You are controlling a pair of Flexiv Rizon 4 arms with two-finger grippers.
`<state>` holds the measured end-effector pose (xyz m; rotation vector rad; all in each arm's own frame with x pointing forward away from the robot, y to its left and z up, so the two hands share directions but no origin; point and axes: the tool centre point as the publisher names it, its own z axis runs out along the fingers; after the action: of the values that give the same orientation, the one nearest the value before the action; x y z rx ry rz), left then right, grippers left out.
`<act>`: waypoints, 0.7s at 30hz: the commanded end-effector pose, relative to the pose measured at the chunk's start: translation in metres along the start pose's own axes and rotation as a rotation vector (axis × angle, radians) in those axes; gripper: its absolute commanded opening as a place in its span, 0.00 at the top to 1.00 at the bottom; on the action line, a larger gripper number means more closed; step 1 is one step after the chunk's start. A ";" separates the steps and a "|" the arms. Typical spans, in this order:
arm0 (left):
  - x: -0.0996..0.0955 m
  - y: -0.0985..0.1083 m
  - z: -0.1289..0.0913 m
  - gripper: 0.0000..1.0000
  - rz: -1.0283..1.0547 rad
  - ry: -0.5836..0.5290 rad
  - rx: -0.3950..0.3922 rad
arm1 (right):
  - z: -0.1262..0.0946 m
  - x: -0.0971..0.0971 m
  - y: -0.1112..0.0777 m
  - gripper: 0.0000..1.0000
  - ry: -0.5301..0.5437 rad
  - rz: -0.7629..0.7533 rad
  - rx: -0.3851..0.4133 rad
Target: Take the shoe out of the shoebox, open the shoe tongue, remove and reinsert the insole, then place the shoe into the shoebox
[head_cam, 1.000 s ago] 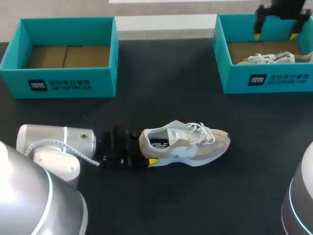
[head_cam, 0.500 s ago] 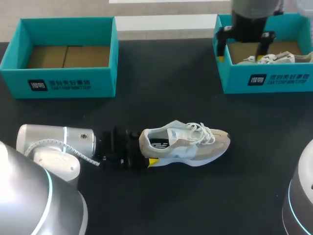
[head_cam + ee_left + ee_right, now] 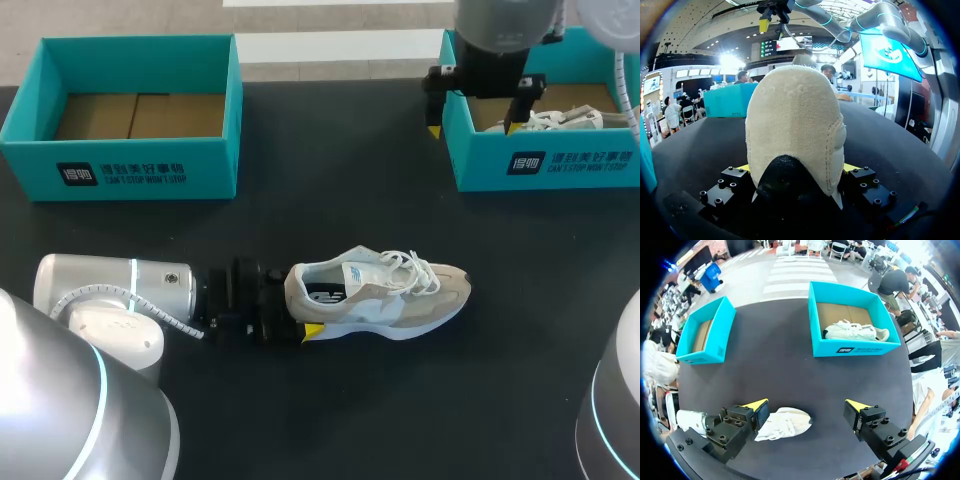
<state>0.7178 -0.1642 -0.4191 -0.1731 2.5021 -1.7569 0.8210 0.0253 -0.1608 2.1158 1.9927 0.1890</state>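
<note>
Progress: shoe [image 3: 380, 295] is out of the shoebox [image 3: 545, 165], on the table [image 3: 330, 200] at lower centre; tongue, insole and return judged not yet done | left claw [image 3: 796, 168] grasping the shoe's heel | right claw [image 3: 472, 128] released, holding nothing, upper right over the shoebox's edge | Print: dark logo and text on the box front, not read out.

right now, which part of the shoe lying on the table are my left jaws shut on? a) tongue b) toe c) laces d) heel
d: in the left wrist view the rounded heel of the shoe fills the gap between the left jaws, with a yellow tip against each side.
</note>
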 end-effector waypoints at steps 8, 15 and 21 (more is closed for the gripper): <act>0.000 0.000 0.000 1.00 0.000 0.001 -0.003 | 0.005 0.018 -0.011 0.00 -0.007 -0.017 0.004; 0.000 0.000 0.000 1.00 0.000 0.001 -0.003 | 0.017 0.062 -0.045 0.00 -0.075 -0.006 0.022; 0.000 0.000 0.000 1.00 0.000 0.001 -0.003 | 0.031 0.092 -0.074 0.00 -0.107 0.035 0.034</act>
<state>0.7178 -0.1643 -0.4191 -0.1729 2.5021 -1.7569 0.7650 0.0882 -0.2024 2.1418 1.9681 0.0957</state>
